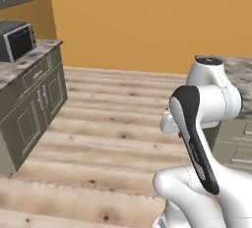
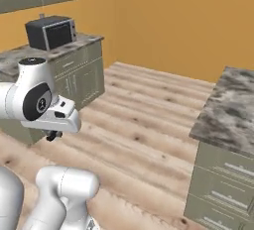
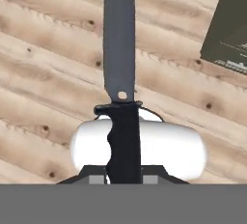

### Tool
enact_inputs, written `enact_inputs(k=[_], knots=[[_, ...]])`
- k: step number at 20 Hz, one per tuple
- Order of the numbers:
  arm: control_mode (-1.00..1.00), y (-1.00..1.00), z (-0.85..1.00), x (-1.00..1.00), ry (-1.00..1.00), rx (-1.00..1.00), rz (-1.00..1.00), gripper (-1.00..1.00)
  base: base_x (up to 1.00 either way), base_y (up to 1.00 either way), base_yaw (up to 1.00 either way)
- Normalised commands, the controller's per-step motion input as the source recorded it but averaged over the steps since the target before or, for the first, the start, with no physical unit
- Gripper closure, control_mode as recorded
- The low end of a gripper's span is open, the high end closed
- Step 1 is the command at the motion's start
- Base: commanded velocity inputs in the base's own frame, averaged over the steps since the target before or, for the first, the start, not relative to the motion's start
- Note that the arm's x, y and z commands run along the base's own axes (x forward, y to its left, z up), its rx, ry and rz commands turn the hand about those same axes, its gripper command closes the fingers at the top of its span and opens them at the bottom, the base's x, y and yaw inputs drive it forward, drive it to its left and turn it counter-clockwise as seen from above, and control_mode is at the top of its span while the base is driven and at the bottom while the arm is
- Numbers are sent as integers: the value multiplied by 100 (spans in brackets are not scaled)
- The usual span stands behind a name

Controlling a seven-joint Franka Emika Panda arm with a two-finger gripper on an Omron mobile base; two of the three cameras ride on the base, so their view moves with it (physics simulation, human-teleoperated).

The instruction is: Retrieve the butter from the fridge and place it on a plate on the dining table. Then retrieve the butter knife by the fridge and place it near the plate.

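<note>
1. Knife (image 3: 119, 73): we see it dark, handle low in the hand view, blade running up over plank floor (image 3: 43, 63).
2. Gripper (image 3: 123, 177): apparently clenched on the knife handle; fingertips visible on either side of it.
3. Blade tip: cut off at the top edge.
4. Counter (image 2: 233, 110), marbled: right of the arm, partly cropped.
5. Microwave (image 2: 51, 32): on the far wall counter.

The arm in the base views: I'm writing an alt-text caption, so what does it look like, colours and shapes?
The glossy white arm is built of thick rounded tubular links with bulbous joints. A long black inlay runs down one link and carries small pale lettering, too small to read. One joint has a dark round cap with a small white mark. No cables are visible.
</note>
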Motion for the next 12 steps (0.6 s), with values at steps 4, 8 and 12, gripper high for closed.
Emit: enact_inputs(k=[4,8,12], knots=[[100,0,0,0,0,0,0,100,100,42,-61],[100,0,0,0,0,0,0,100,99,76,-58],[100,0,0,0,0,0,0,100,99,100,-49]])
